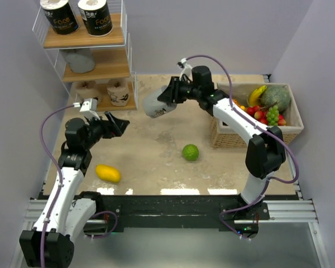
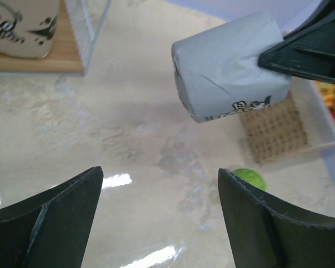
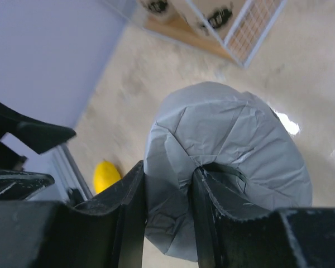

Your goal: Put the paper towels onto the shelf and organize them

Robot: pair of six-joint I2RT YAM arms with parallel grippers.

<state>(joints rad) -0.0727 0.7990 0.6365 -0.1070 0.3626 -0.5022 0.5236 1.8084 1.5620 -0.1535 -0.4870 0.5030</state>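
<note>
Pinching grey roll point(image 1: 156, 106), right tool point(image 3: 167, 177) (finger point(image 3: 206, 206) in core), axis lying leftward

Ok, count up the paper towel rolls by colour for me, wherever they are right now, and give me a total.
Black rolls: 2, on the top board of the shelf
Grey rolls: 2, one on the middle board, one held in the right fingers
Tan rolls: 2, on the bottom board
Total: 6
</note>
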